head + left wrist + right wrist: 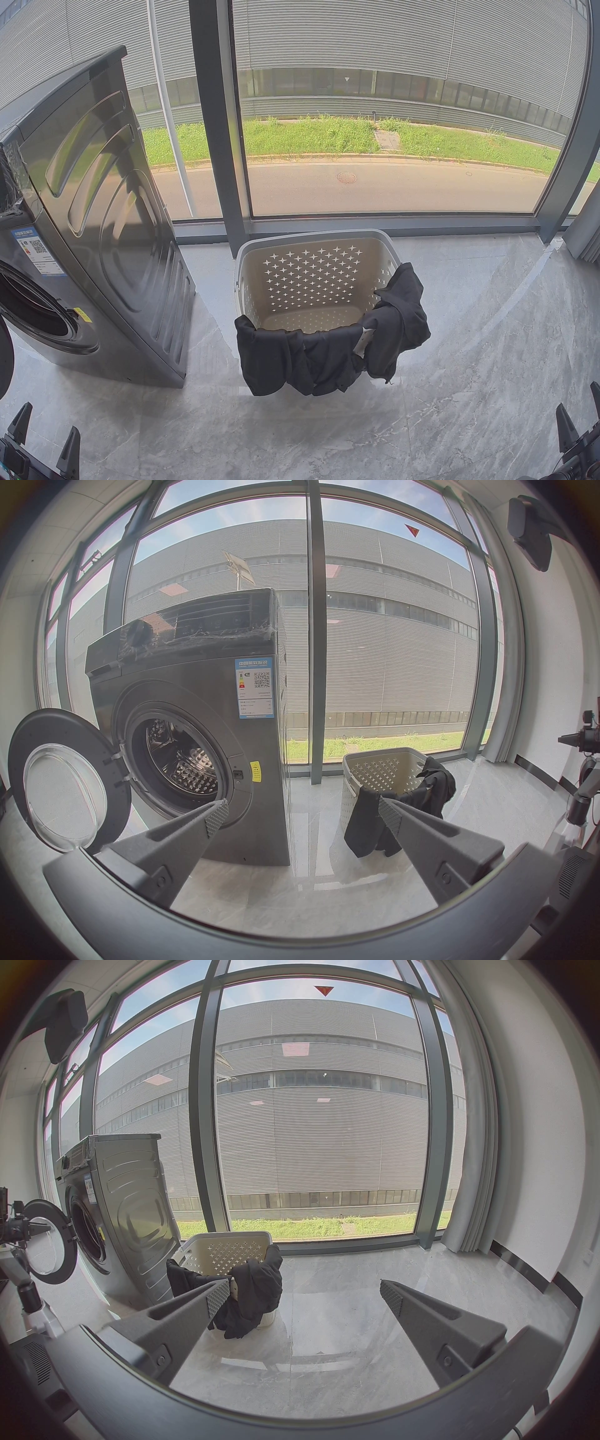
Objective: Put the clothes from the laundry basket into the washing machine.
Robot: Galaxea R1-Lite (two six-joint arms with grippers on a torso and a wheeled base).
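Observation:
A cream laundry basket [315,245] stands on the marble floor before the window. A black garment [331,350] hangs over its near rim and right side, partly inside. The grey washing machine [94,206] stands to the basket's left, its round door [65,780] swung open and the drum [181,764] showing. My left gripper [44,432] is low at the near left, open and holding nothing. My right gripper [581,409] is low at the near right, open too. Both are well short of the basket [381,770] [219,1250].
A large window with a dark frame post [215,125] rises just behind the basket and machine. A curtain [475,1166] hangs at the far right. Bare floor [400,431] lies between the grippers and the basket.

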